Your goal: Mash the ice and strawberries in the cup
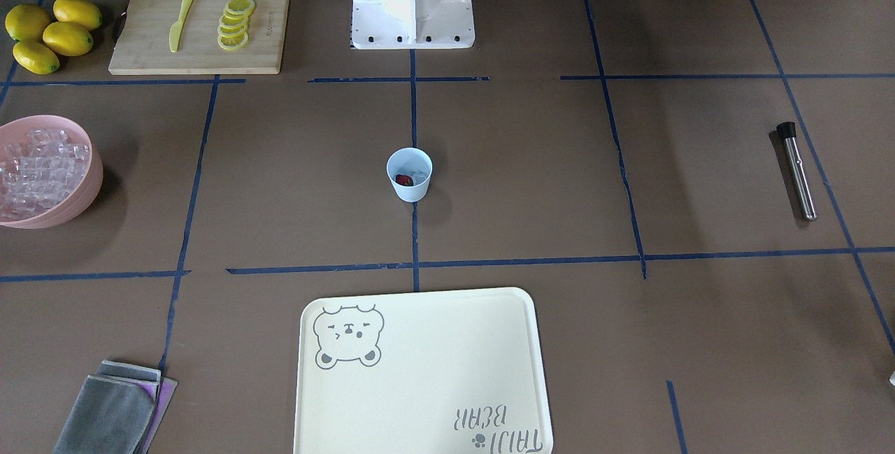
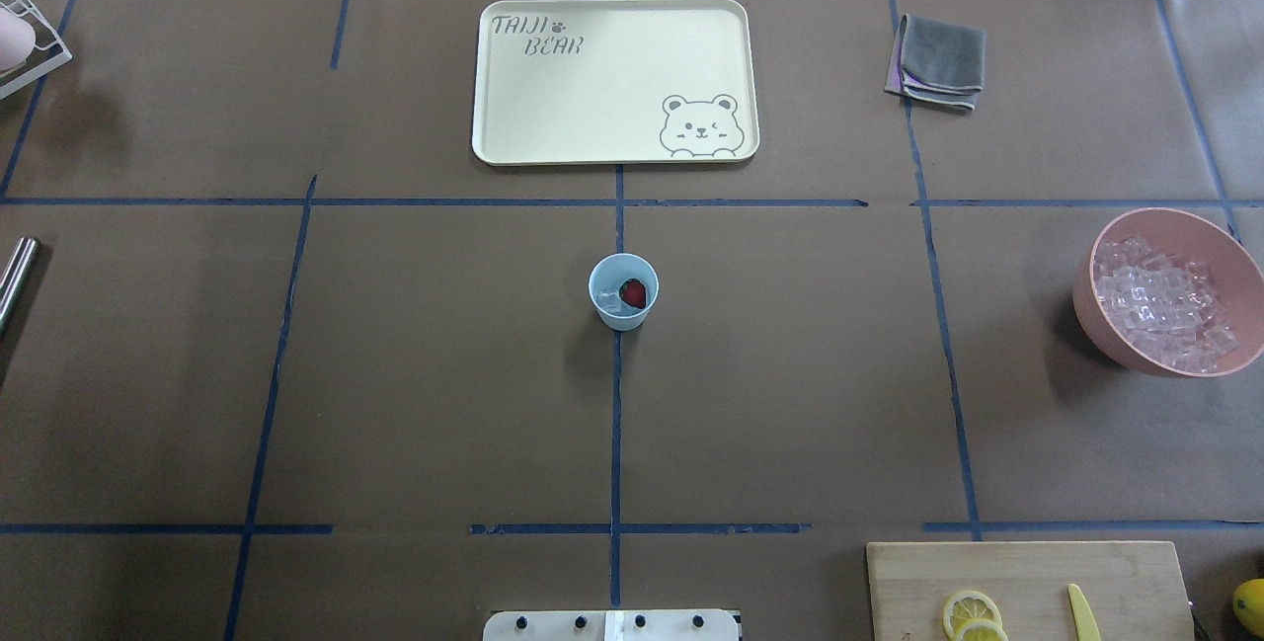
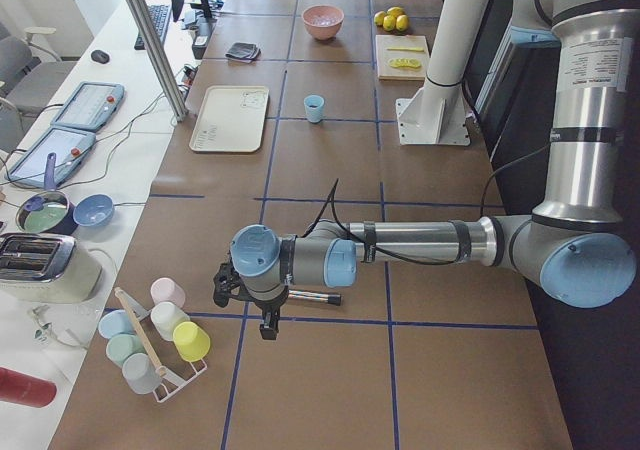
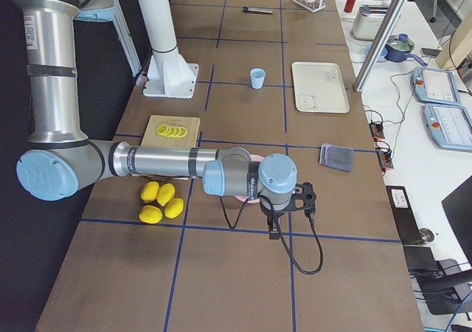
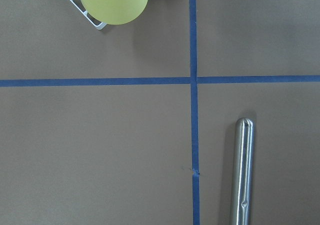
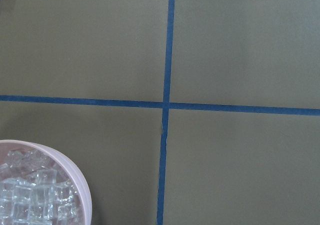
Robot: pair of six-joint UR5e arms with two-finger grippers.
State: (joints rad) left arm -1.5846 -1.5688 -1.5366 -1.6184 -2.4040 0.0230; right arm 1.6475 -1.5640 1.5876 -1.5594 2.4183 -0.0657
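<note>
The pale blue cup (image 1: 410,174) stands upright at the table's middle; it also shows in the overhead view (image 2: 623,291). Inside lie a dark red strawberry piece (image 2: 634,293) and clear ice cubes (image 2: 610,297). A steel muddler with a black tip (image 1: 796,170) lies flat far out on my left side, and its steel end shows in the left wrist view (image 5: 243,170). My left gripper (image 3: 267,325) hangs over that muddler, pointing down. My right gripper (image 4: 273,232) hangs beside the pink bowl. I cannot tell whether either is open or shut.
A pink bowl (image 1: 87,192) full of ice cubes sits on my right. A cutting board (image 1: 199,27) holds lemon slices and a yellow knife, with whole lemons (image 1: 49,33) beside it. A cream tray (image 1: 419,370), a grey cloth (image 1: 115,408) and a rack of pastel cups (image 3: 160,340) stand around.
</note>
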